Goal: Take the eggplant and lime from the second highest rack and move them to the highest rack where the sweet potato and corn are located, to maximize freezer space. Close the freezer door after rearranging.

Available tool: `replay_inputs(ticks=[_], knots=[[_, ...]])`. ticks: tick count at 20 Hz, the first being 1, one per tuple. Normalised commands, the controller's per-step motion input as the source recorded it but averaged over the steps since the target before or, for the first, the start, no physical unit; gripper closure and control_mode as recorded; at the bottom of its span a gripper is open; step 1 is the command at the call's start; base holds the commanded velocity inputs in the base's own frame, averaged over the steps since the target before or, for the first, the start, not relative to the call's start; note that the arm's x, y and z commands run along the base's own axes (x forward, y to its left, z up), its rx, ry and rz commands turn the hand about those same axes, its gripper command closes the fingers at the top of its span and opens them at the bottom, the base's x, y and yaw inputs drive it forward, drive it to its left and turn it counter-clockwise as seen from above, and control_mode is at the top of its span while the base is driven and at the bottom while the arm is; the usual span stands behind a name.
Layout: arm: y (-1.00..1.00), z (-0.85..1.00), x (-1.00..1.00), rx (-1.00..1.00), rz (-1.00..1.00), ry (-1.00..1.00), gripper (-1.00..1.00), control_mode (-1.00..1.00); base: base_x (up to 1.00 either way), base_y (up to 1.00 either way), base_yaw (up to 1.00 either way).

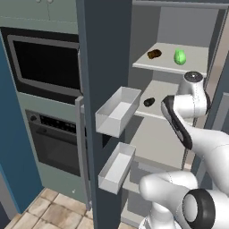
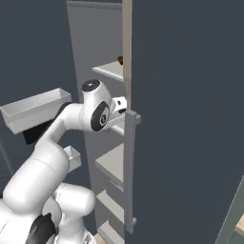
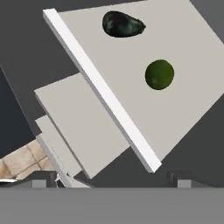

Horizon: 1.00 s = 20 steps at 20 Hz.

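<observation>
A: Now, freezer (image 1: 188,27) contents?
B: Top shelf: sweet potato (image 1: 154,54) left, corn (image 1: 180,57) right, apart. Second shelf (image 3: 192,78): lime (image 3: 159,75), with the dark eggplant (image 3: 123,24) near it, not touching.
A: Obstructions?
B: Freezer door (image 1: 100,67) stands open, two bins (image 1: 117,112) facing inward; oven (image 1: 53,138) beyond.
A: Gripper (image 3: 111,177)?
B: Fingers spread wide, holding nothing, above the shelf edge.
</observation>
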Motion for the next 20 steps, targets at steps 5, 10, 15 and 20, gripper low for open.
replay_inputs(ticks=[5,10,15,20], knots=[[0.00,-0.20,0.26,-0.29,0.00,0.00,-1.00,-1.00,0.00,0.00,0.00],[-0.02,-0.03,0.54,-0.07,0.00,0.00,-1.00,-1.00,0.00,0.00,0.00],[-0.19,-0.05,0.45,-0.01,0.00,0.00,-1.00,-1.00,0.00,0.00,0.00],[-0.21,-0.01,0.37,0.00,0.00,0.00,-1.00,-1.00,0.00,0.00,0.00]])
